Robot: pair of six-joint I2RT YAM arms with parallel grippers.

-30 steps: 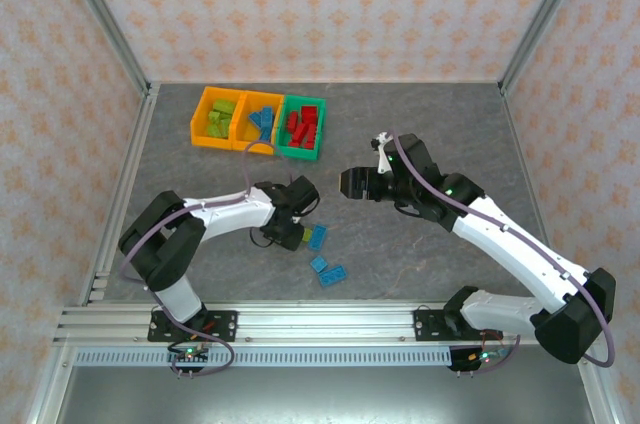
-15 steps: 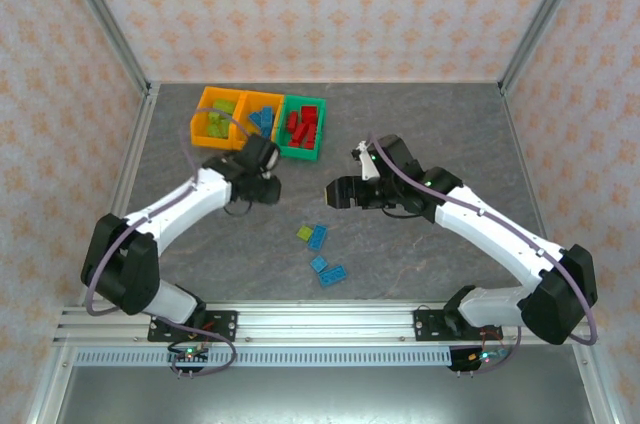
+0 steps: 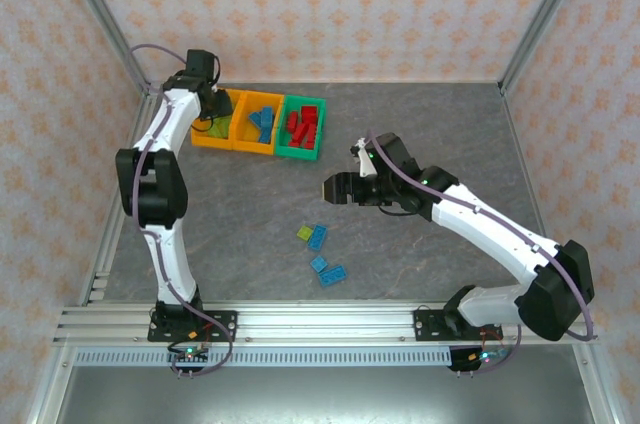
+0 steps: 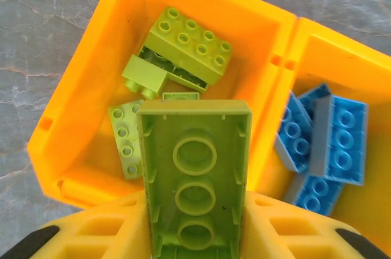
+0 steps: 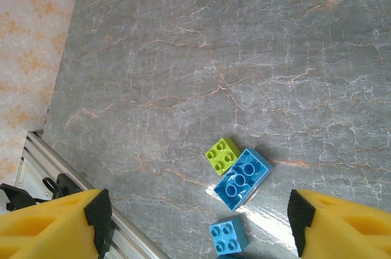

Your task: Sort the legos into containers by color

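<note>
Grey marbled worktop [image 3: 430,124], walled in with patterned paper, carries three bins in a row at the far left. Your left claw [image 4: 195,229] pinches a lime brick [image 4: 195,167], hollow side to the wrist camera, over the left orange bin [image 4: 91,88]. The brick's near end is cut off by the frame, and it hides part of the lime bricks [image 4: 186,45] in there. From above, your left arm covers much of the same bin. The middle orange bin [image 3: 256,150] holds blue bricks [image 4: 333,143], the green bin [image 3: 298,155] red bricks [image 3: 303,124]. Your right claw [image 3: 333,189] hangs spread wide above the loose bricks [image 5: 242,179] mid-worktop, one lime and three blue. Half a second ago your left arm was short of the bins; the right has hardly shifted.
</note>
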